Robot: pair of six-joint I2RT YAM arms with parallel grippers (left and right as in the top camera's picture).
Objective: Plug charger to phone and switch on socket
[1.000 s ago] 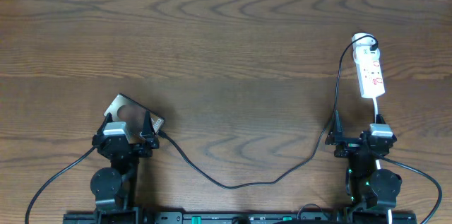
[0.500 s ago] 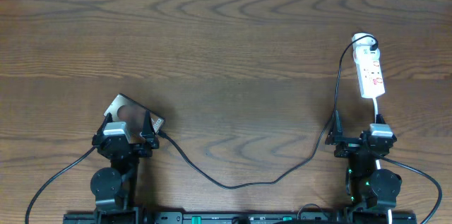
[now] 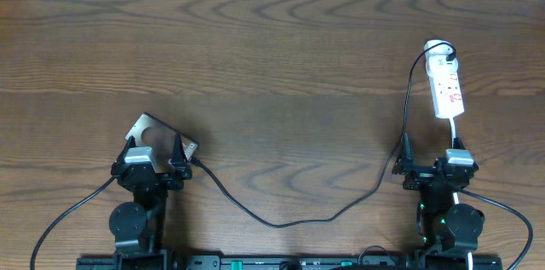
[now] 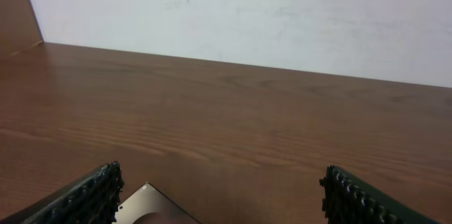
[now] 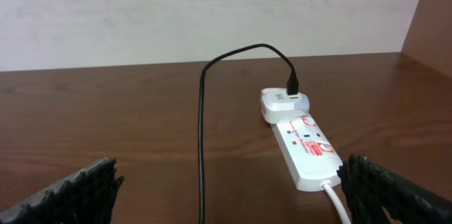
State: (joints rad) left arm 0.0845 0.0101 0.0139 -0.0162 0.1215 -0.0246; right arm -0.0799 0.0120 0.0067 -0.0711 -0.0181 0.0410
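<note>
Near the desk's (image 3: 272, 48) near-left corner, the phone (image 3: 158, 133) lies askew. Its near part lies well below the fingers of the left gripper (image 3: 153, 143), whose jaws stand wide and hold nothing. In the left wrist view only a pale corner of the phone (image 4: 151, 205) shows, closer to the left finger (image 4: 83, 197) than to the right one. The left arm sits folded at the near edge, its gripper high above the desk and aimed at the far edge. The charger (image 3: 281, 221) starts by the phone's near-right side. We cannot tell whether its tip is seated there. It sags toward the near edge, then climbs along the right side to a white adapter (image 5: 282, 104) at the far end of the socket (image 3: 448, 85). The socket lies close to the desk's right edge, ahead of the right gripper (image 3: 429, 146) and apart from it, more in line with its right finger. The right gripper's jaws also gape wide and empty. The right arm is tucked at the near edge in the same way as the left. Nothing has moved since the earlier frames.
</note>
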